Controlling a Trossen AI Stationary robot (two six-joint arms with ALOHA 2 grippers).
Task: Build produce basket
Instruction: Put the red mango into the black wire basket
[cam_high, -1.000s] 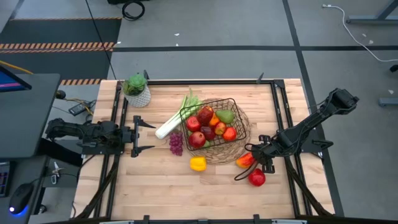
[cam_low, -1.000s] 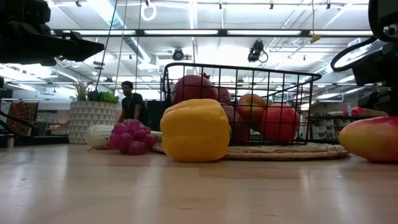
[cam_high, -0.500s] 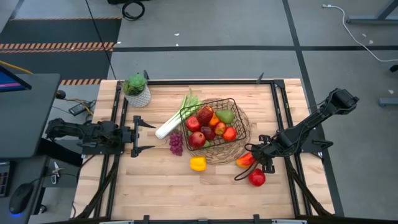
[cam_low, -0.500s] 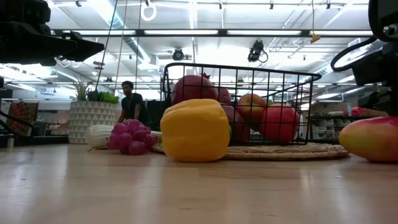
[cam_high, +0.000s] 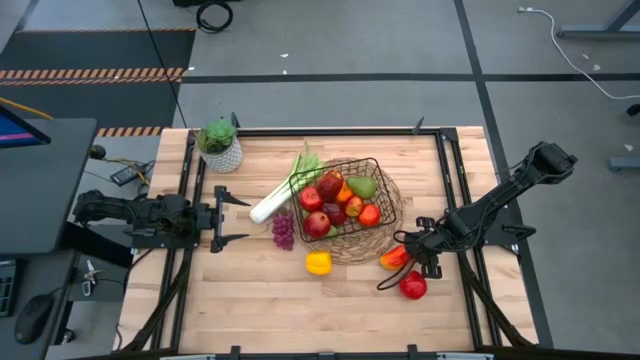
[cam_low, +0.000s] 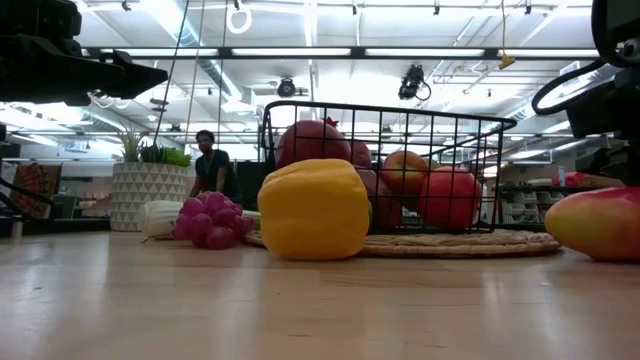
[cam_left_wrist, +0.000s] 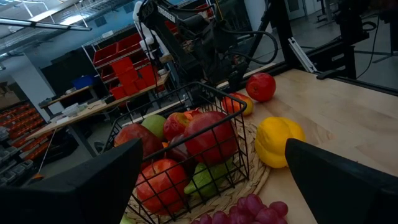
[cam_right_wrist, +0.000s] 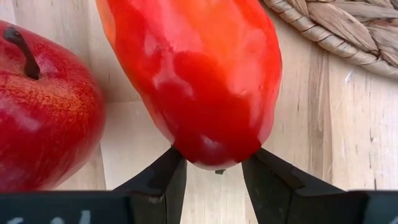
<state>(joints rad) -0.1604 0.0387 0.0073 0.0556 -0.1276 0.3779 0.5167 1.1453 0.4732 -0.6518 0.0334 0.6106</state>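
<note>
right gripper (cam_high: 407, 257) clamped on red-yellow mango (cam_right_wrist: 193, 74), pinching its narrow end; mango on table just beside wicker base of basket (cam_high: 390, 205), on side nearest right arm; mango long axis runs away from fingers toward basket; red apple (cam_high: 413, 286) loose just beside it; yellow pepper (cam_high: 318, 263), grapes (cam_high: 283, 230), leek (cam_high: 272, 200) outside basket; left gripper (cam_high: 228, 222) fingers apart, idle at left table edge; no change vs earlier frames, arms static
</note>
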